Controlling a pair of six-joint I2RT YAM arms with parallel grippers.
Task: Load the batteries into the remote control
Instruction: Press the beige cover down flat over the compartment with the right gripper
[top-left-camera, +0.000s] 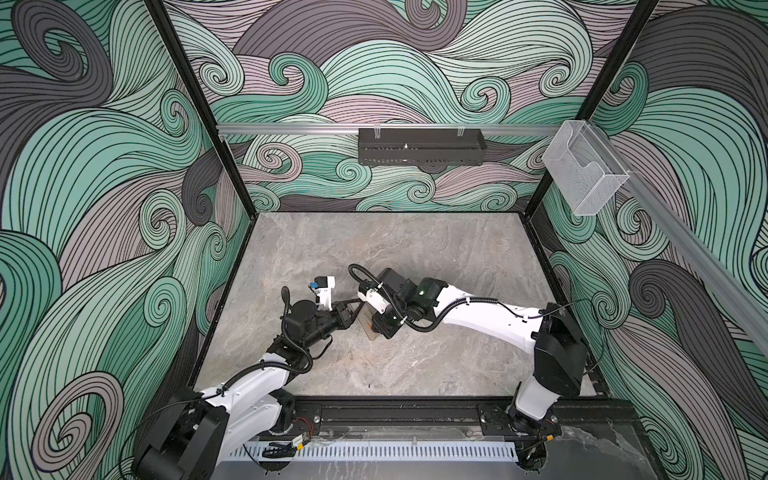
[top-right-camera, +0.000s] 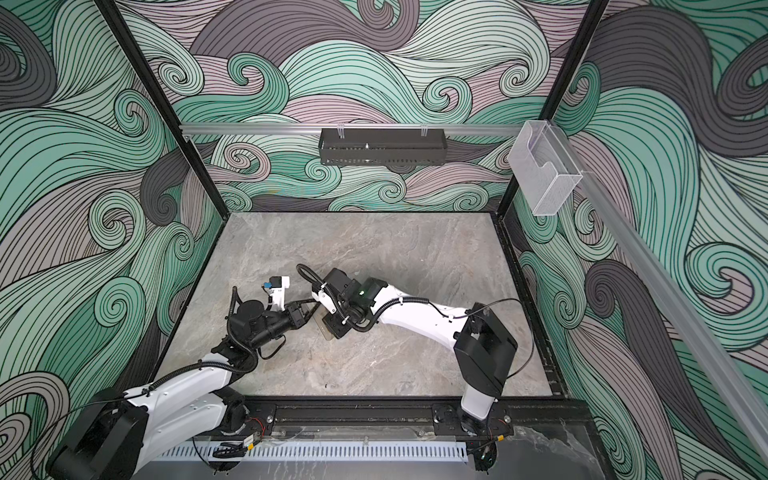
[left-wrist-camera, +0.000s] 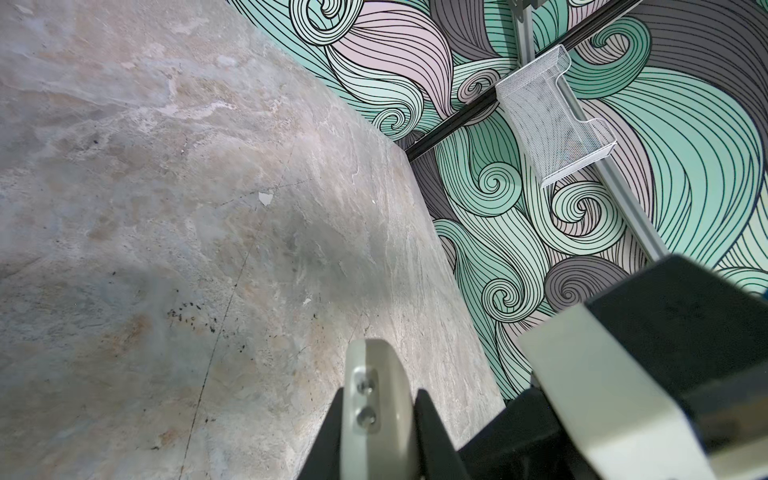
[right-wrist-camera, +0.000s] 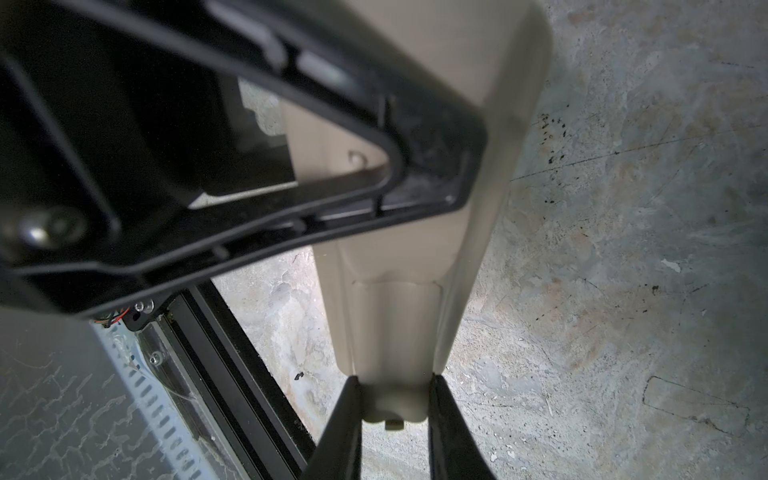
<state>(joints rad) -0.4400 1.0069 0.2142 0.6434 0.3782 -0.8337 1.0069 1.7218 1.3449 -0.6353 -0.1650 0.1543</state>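
Pale white remote control (right-wrist-camera: 399, 316) near the tabletop (top-left-camera: 415, 249) middle, its end squeezed in the right gripper (right-wrist-camera: 394, 379); left gripper (left-wrist-camera: 379, 394) pinches its other end

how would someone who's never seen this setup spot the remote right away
Start at the grey marble table and go to its middle, where the two arms' tips meet. The remote control is the slim pale slab clamped there by both the left gripper and the right gripper. Everything touching it is black; it alone is flat and beige, plain back showing.
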